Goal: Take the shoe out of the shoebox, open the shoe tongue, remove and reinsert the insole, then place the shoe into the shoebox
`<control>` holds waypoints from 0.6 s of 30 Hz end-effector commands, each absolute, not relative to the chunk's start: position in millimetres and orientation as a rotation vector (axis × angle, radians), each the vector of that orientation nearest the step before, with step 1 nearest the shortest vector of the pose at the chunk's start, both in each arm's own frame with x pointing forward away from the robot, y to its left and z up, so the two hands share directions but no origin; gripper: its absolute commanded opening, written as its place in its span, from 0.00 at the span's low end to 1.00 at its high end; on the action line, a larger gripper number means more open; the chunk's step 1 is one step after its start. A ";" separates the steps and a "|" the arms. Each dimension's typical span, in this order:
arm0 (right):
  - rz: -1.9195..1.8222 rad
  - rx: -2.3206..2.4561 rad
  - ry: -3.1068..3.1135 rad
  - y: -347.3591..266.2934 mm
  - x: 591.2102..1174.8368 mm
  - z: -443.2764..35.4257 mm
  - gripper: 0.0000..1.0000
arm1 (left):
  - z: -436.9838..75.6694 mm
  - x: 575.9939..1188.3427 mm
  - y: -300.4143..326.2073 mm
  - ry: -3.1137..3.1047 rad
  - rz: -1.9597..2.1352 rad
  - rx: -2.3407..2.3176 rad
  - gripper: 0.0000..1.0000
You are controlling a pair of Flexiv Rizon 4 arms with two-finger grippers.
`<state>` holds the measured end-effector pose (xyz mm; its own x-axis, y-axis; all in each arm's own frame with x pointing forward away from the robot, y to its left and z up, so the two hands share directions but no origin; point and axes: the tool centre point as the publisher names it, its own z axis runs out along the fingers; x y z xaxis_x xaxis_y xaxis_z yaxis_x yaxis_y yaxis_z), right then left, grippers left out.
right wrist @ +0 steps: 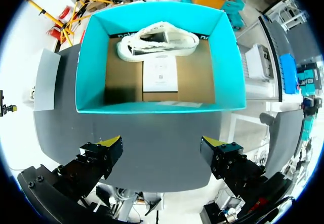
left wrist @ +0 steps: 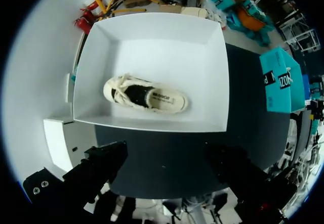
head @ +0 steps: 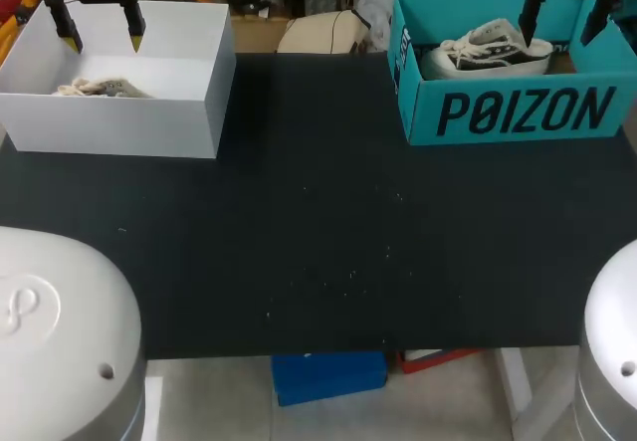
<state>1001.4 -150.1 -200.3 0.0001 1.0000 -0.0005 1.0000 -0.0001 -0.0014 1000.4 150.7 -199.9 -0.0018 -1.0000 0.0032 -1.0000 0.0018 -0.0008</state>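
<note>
teal box (head: 518,112) holds the shoe (head: 488,51); right fingers (right wrist: 110,145) hang wide above it to reach in; left fingers (left wrist: 107,157) wide over white box (head: 109,122).

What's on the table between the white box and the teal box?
Nothing. In the head view only bare black table runs from the white box to the teal box.

In the head view, the white box's (head: 119,122) near wall is hiding most of the cream shoe (head: 100,88), and only laces and part of the upper are showing. The teal shoebox's (head: 518,112) front wall is covering the black-and-white shoe's (head: 488,51) lower edge. The picture's top edge is cutting off the left gripper (head: 104,36) and the right gripper (head: 558,34) above their fingers. In the right wrist view, the print on the paper sheet (right wrist: 160,75) is coming out too small to read.
</note>
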 end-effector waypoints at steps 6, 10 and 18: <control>-0.038 -2.099 -2.304 -141.2 1007.4 -202.6 1.00 | -199.9 1000.4 150.7 -2.222 0.004 2.218 1.00; -0.106 -1.417 -2.825 -126.1 1010.9 -193.8 1.00 | -199.9 1000.4 150.7 -2.222 0.004 2.218 1.00; -0.003 -0.830 -3.118 -130.6 996.6 -186.7 1.00 | -199.9 1000.4 150.7 -2.222 0.004 2.218 1.00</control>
<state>1001.8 -129.5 -187.2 -0.4027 0.9153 0.0038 0.9151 0.4026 0.0208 1000.7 151.2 -200.0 -0.0035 -1.0000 0.0057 -1.0000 0.0035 -0.0022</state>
